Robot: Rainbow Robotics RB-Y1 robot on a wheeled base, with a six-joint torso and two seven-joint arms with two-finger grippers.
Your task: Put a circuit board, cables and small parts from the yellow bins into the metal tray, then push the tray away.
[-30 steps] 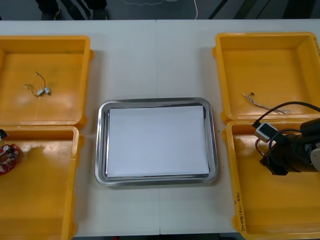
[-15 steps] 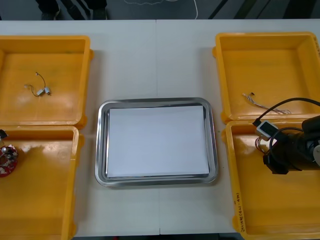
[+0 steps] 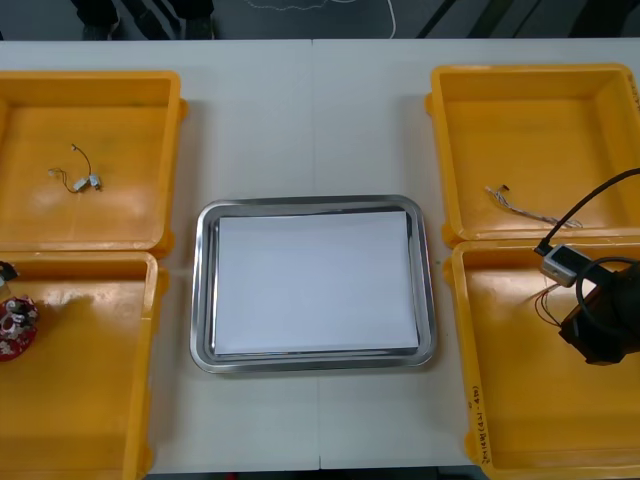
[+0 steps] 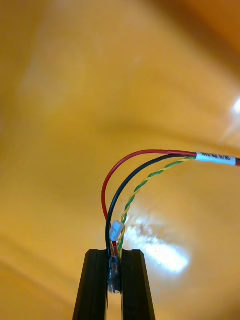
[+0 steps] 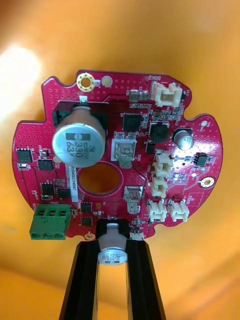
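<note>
Far left bin (image 3: pixel 170 150): one short cable (image 3: pixel 78 178) with a pale plug lies on its floor, alone. Near left bin (image 3: pixel 90 400): the round red circuit board (image 3: pixel 15 325) sits at the counter-side extreme left, over this bin. In the left wrist view the left end effector (image 5: pixel 112 245) pinches the board's rim, with the black fingers (image 5: pixel 82 280) on either side of a small silver capacitor at the edge. The board faces the camera, green terminal block beside one finger, orange bin behind it. Centre of the counter (image 3: pixel 310 110): the metal tray (image 3: pixel 205 290) lies between the bin pairs, white inside, nothing on it. Far right bin (image 3: pixel 530 120): a thin pale cable (image 3: pixel 520 207) lies near its front wall. Near right bin (image 3: pixel 520 400): the right arm hangs over it toward the right side. In the right wrist view the right end effector (image 4: pixel 114 255) is closed on a cable bundle (image 4: pixel 215 158) of red, black and a twisted yellow-green strand. It grips the bundle just below a small white plug, and the strands arch up and away over the orange bin floor.
</note>
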